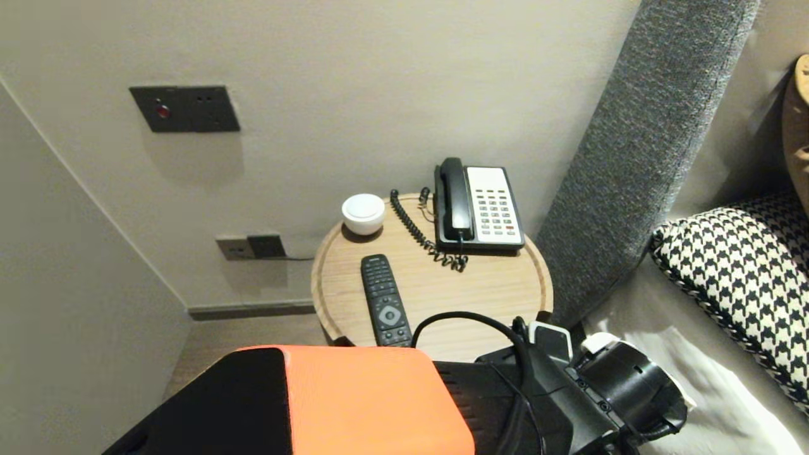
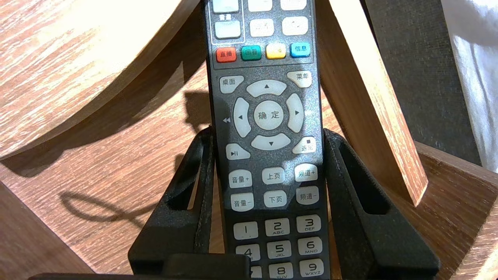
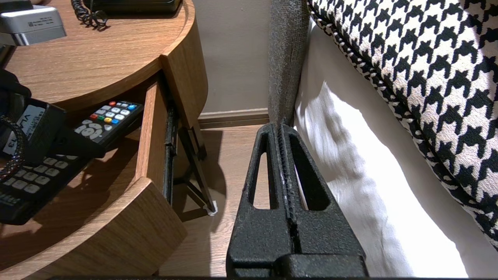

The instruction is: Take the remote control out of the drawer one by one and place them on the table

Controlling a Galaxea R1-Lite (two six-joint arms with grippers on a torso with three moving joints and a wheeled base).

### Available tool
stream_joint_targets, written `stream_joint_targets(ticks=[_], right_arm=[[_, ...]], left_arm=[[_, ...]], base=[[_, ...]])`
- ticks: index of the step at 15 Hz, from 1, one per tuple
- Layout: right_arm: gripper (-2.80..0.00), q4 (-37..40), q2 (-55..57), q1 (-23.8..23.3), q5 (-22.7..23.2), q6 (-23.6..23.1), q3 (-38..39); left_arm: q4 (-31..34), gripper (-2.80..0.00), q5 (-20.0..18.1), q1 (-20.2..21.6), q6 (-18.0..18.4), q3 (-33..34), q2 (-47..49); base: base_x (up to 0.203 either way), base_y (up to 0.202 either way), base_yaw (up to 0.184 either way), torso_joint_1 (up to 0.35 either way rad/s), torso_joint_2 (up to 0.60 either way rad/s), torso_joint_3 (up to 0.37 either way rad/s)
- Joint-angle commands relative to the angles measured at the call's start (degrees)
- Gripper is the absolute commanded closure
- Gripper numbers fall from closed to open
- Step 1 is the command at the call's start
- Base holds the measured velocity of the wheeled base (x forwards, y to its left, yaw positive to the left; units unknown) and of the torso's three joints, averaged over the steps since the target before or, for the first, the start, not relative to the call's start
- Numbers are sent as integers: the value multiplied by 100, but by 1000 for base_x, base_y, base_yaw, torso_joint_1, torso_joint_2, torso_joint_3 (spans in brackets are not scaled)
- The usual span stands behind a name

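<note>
- The left gripper [image 2: 267,134] is at work low on the near side, left of the other gripper and pointing steeply down.
- Its two black, ribbed, triangular fingers [image 2: 350,202] stand partway apart. One presses on each long edge of a black remote control with pale grey keys [image 2: 268,97], gripped around its lower half.
- The left wrist [image 3: 23,128] is black and tilts forward and down.
- The right gripper [image 3: 281,128] hangs parked low on the right, pointing forward and down. Its black fingers are pressed flat together, holding nothing.
</note>
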Motion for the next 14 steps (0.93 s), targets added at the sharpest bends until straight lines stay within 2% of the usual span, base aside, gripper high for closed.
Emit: stream_joint_targets(ticks=[1,7,14], right_arm=[[0,-4,8,2,-2,0,229],[0,-4,8,2,-2,0,229],[0,-4,8,2,-2,0,229]], left_arm=[[13,0,10,-28,-34,207,-106],[-8,0,-8,-76,-67,669,-340],[-70,0,-25,-181,-44,617,-630]], base=[[0,0,0,0,0,0],[0,0,0,0,0,0],[0,0,0,0,0,0]])
